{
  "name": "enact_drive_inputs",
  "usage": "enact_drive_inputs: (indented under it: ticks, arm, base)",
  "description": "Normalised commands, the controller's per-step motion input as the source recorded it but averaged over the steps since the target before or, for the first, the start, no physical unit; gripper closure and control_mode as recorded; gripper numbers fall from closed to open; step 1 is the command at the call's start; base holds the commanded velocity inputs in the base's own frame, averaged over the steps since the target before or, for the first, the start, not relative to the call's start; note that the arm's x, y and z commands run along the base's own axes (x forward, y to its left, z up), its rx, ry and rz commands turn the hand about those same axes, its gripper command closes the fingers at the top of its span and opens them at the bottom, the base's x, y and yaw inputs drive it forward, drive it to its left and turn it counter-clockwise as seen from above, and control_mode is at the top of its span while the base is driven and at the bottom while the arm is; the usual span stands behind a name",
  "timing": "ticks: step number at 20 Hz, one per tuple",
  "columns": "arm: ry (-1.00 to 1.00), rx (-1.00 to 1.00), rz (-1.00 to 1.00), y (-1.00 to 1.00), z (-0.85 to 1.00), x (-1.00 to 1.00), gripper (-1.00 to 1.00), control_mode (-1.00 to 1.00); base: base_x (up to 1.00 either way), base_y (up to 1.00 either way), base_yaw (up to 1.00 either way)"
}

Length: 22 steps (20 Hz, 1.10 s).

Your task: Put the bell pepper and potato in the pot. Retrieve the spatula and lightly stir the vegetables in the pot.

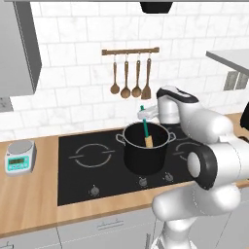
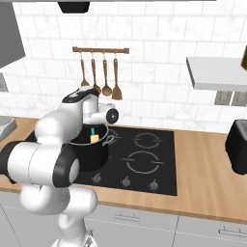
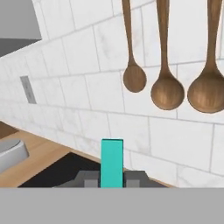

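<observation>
Gripper (image 1: 144, 115) pinches the spatula (image 1: 146, 132) by its teal handle, blade hanging down inside the pot (image 1: 144, 156)

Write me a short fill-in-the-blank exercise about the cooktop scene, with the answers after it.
1. The claw is shut on the ____ handle of the spatula.
2. The spatula's pale blade sits inside the black ____.
3. The pot stands on the black ____.
4. The wooden utensils hang from a rail on the tiled ____.

Missing words: teal; pot; cooktop; wall
</observation>
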Motion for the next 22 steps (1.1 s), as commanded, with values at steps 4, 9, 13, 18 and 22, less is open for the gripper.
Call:
enact_drive_inputs:
  ticks: [4, 9, 13, 18, 22]
  arm:
    - [0.0, 0.08, 0.0, 0.31, -0.03, 0.0, 1.0, -1.0]
    - [0.01, 0.16, 0.0, 0.36, 0.0, 0.05, 1.0, -1.0]
    - [0.01, 0.18, 0.0, 0.26, 0.02, 0.15, 1.0, -1.0]
    - [-0.01, 0.04, 0.0, -0.06, -0.25, 0.12, 1.0, -1.0]
    - [-0.05, -0.04, 0.0, -0.26, -0.79, 0.15, 1.0, -1.0]
  base:
    - [0.0, 0.0, 0.0]
    - [0.0, 0.0, 0.0]
    - [0.0, 0.0, 0.0]
    - [0.0, 0.0, 0.0]
    - [0.0, 0.0, 0.0]
